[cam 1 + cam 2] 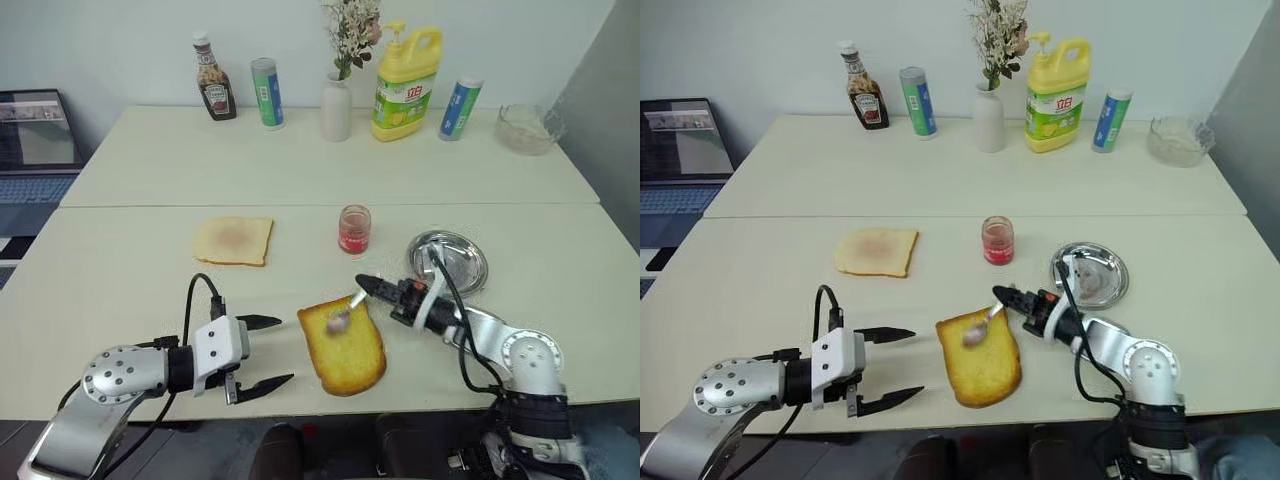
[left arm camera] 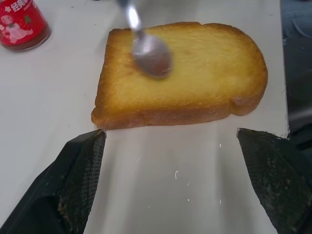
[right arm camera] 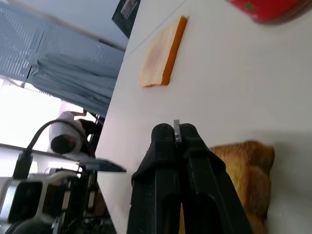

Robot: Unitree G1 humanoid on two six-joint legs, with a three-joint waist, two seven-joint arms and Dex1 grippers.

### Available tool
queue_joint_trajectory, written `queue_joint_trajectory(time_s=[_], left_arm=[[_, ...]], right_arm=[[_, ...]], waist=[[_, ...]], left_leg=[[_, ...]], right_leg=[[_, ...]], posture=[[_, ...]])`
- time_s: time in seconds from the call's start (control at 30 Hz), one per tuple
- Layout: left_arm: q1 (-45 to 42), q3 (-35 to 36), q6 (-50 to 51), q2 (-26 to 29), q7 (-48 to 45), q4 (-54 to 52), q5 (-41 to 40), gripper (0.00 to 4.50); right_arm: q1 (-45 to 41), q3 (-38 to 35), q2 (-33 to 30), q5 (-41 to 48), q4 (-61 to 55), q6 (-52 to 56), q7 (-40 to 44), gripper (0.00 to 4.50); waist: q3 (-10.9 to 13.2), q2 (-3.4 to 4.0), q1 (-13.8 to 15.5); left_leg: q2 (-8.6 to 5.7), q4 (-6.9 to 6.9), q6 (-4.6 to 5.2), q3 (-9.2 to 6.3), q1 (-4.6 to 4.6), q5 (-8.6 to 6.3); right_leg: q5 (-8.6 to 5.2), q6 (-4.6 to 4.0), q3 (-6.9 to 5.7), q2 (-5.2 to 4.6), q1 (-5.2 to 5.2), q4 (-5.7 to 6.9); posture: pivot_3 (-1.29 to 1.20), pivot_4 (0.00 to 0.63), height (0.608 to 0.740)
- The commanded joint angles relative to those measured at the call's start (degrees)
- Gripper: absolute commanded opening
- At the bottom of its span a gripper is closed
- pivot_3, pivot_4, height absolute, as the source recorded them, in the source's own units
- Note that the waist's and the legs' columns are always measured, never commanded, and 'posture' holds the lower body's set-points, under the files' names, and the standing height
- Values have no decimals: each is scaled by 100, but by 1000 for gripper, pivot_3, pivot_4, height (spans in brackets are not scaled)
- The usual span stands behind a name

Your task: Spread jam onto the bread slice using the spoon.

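The right gripper [image 1: 362,282] is closed on the handle of the spoon [image 1: 344,313], and the bowl of the spoon lies on the top face of the bread slice [image 1: 343,346], near its square end. The bread slice lies flat near the front edge of the desk [image 1: 120,280], between the two grippers. The left gripper [image 1: 275,351] has its fingers spread wide and holds nothing; it is just beside the bread slice, on the left. The jam [image 1: 354,229] stands upright in its small glass jar behind the bread slice. To the right of the jar is a round steel dish [image 1: 450,260], and to the left lies a paler thin slice [image 1: 233,240].
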Motion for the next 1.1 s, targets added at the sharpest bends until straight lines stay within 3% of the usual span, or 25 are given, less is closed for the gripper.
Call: queue_joint_trajectory(time_s=[0.03,0.13,0.3,0.53,1.1], left_arm=[[-17,156,-156,50,-29,-70,-28,4500],[72,264,-159,78,-23,-104,-50,4500],[204,464,-180,90,11,-139,-74,4500],[493,578,-124,25,122,-378,-50,4500],[577,436,85,-26,309,-719,-63,4500]], right_arm=[[24,34,-268,67,-298,106,245,11],[-91,-188,-426,141,-221,-19,279,11],[-491,-529,-82,284,158,-443,-133,11],[-657,-368,182,52,539,-455,-209,11],[-92,-380,-890,1137,-319,311,190,11]], waist=[[0,0,0],[0,0,1],[0,0,-5],[0,0,-2],[0,-1,3]], left_leg=[[0,1,0,0,0,0],[0,1,0,0,1,0],[1,1,0,0,1,0],[1,-3,0,1,-5,0],[1,-1,0,-1,-5,0]], right_leg=[[0,0,0,0,1,-1],[0,1,0,0,2,-2],[0,1,0,2,3,-4],[0,0,0,0,2,-15],[0,1,-1,1,2,-15]], posture=[[0,150,740],[0,150,740],[0,150,740],[0,150,740],[0,150,740]])
